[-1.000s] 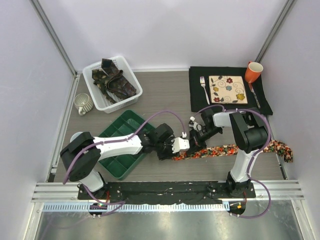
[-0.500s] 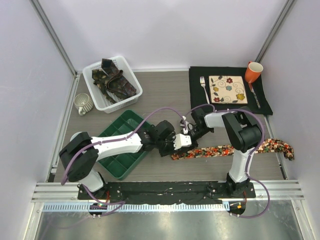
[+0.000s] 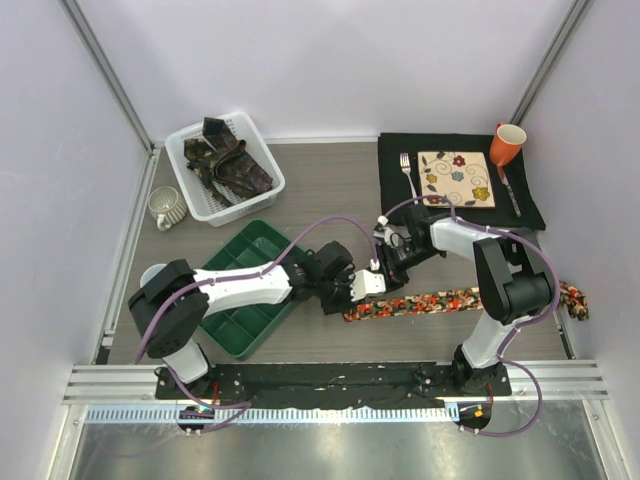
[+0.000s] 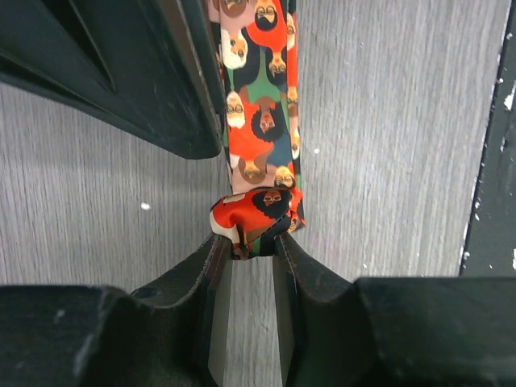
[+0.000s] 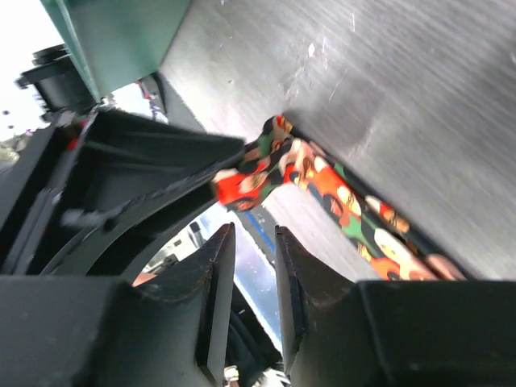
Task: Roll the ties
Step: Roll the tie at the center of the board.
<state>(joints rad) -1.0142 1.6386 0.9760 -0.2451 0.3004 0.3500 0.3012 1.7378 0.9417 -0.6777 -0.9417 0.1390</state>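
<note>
— Grey table (image 3: 330, 190), then. Where are the ties?
— Dark ties (image 3: 228, 160) heaped in the white basket (image 3: 192, 138), back left; floral tie (image 3: 440, 300) stretched along the near right.
— Claws?
— Left gripper (image 4: 251, 246) pinches its folded end; right gripper (image 5: 254, 242) just beside, jaws apart, empty.

- Red-orange tie (image 4: 256, 121): cut off by the top edge, left wrist view; passes behind the jaws, right wrist view.
- Its rolled end (image 4: 254, 219): hidden beneath the jaws, top view.
- Dark ties (image 3: 228, 160), far-left basket (image 3: 240, 205): number indistinguishable.
</note>
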